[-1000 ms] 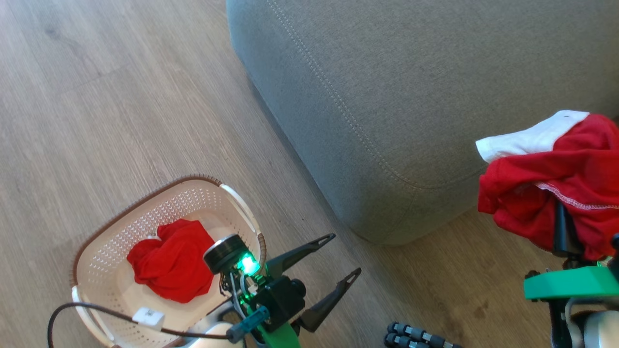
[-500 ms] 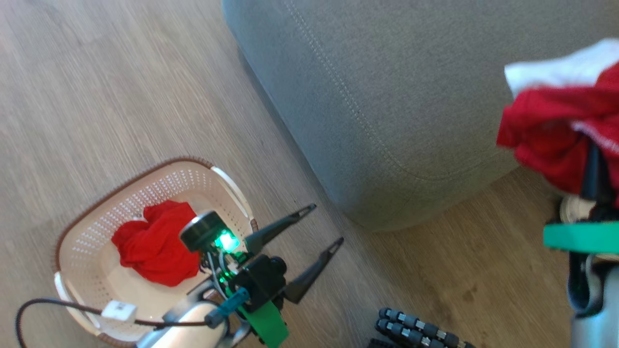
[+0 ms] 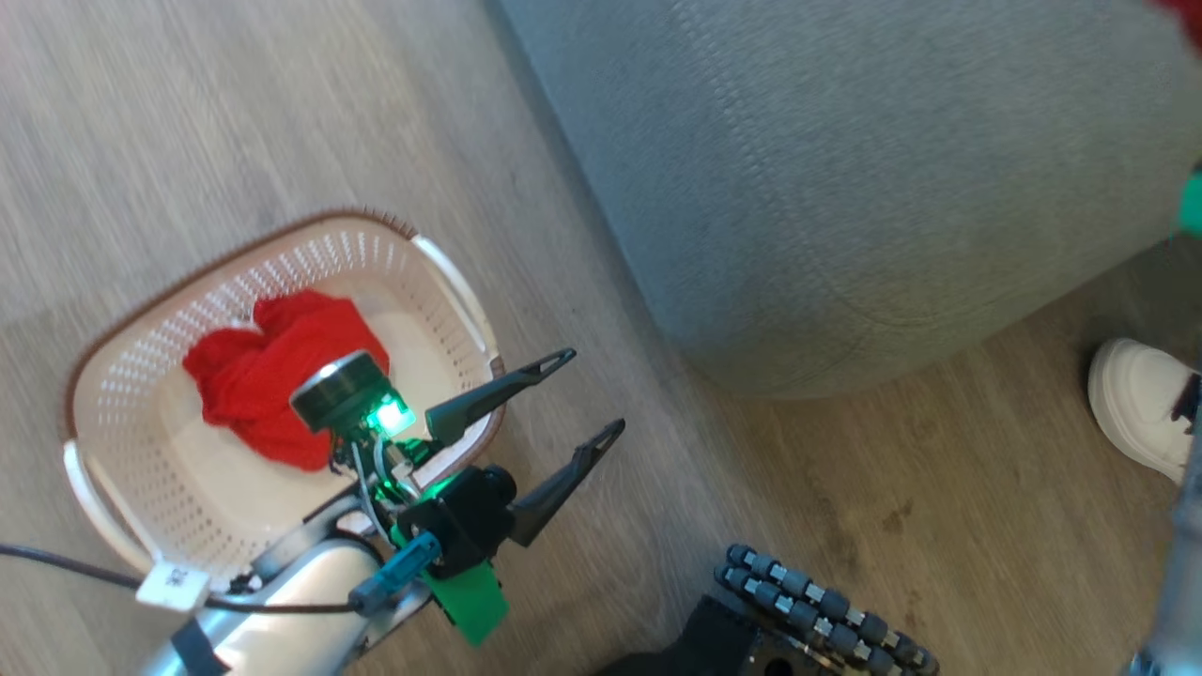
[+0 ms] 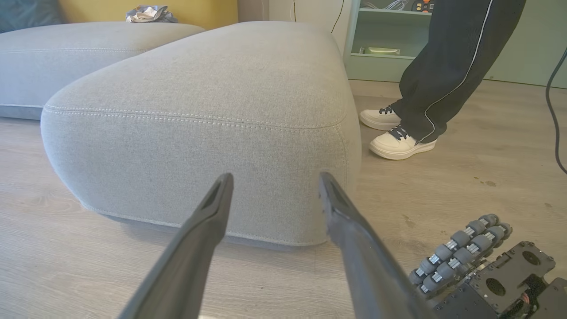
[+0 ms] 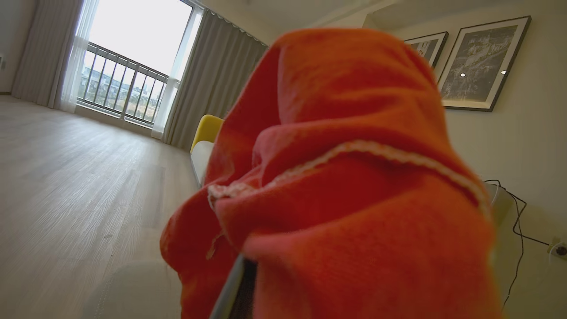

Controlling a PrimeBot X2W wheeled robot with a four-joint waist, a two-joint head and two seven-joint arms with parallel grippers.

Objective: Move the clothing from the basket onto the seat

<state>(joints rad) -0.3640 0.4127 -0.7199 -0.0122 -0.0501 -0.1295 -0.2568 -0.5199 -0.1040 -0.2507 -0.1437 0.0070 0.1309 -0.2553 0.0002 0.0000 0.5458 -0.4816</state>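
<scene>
A cream basket (image 3: pixel 113 329) with a brown rim stands on the wood floor at the left, with a crumpled piece of red clothing (image 3: pixel 249 380) inside. My left gripper (image 3: pixel 596 391) hovers open and empty just right of the basket, fingers aimed at the grey-green seat (image 3: pixel 845 188). In the left wrist view its open fingers (image 4: pixel 277 177) frame the seat's (image 4: pixel 199 88) rounded corner. A second red garment (image 5: pixel 345 177) with a pale stitched hem drapes over my right gripper (image 5: pixel 241 288), which is shut on it with its fingers mostly buried. A sliver of that red shows at the top right (image 3: pixel 1185 14).
A person stands right of the seat, in white shoes (image 3: pixel 1141 408) and dark trousers (image 4: pixel 443 66). My base's roller wheels (image 3: pixel 817 601) sit on the floor at the lower middle. A cable (image 3: pixel 66 563) trails along my left arm.
The head camera has swung, shifting the basket up and left in the picture. My right gripper has carried the red garment up and right to the picture's top corner. The left gripper stays open.
</scene>
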